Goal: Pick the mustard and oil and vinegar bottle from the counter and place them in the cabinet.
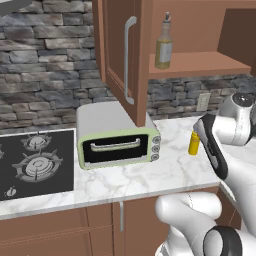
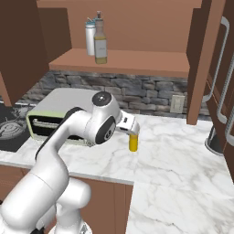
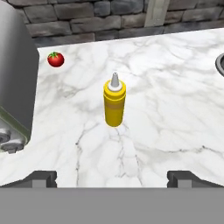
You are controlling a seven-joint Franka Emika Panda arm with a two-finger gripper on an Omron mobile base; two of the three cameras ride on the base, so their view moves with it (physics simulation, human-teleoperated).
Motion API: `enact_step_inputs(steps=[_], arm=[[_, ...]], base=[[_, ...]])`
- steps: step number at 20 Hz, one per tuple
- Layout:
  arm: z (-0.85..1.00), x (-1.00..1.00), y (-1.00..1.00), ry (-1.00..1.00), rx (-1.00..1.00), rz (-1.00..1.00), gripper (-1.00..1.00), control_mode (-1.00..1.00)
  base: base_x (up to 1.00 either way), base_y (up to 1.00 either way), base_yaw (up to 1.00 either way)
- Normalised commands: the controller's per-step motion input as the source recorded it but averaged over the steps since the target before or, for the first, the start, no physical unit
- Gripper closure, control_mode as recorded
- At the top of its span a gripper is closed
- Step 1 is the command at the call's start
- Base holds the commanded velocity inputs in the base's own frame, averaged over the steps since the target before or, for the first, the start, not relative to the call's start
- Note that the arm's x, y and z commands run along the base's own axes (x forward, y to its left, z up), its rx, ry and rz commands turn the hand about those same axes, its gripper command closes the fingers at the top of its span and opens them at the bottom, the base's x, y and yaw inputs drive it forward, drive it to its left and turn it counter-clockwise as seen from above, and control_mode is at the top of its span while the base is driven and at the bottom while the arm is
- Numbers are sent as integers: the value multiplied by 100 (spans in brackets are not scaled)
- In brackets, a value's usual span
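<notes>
One mustard [image 3: 114,105], one tomato [image 3: 55,59]

toaster oven [image 1: 118,142], stovetop [image 1: 35,162], tomato [image 3: 55,59]

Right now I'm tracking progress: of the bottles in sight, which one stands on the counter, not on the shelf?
The mustard, the short yellow squeeze bottle, upright on the counter. The tall oil bottle and a white bottle stand on the cabinet shelf.

We've got two base cams behind the arm, one off its left and one off its right, both looking forward and down at the same table [image 1: 165,175] and open cabinet [image 2: 137,61]. The hand cam looks down, close over the mustard [image 3: 114,104].
</notes>
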Motion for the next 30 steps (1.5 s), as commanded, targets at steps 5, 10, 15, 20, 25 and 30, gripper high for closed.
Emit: enact_step_inputs(steps=[5, 10, 15, 20, 25, 30], arm=[[-29, 4, -5, -2, 0, 0, -100, -100], [-18, 1, -3, -6, 0, 0, -100, -100], [0, 12, 0, -5, 0, 0, -100, -100], [-3, 20, 0, 0, 0, 0, -100, -100], [-12, 18, -3, 0, 0, 0, -100, -100], [-17, 22, -8, 0, 0, 0, -100, -100]], base=[[0, 0, 0], [0, 0, 0], [0, 0, 0], [0, 0, 0], [0, 0, 0], [0, 0, 0]])
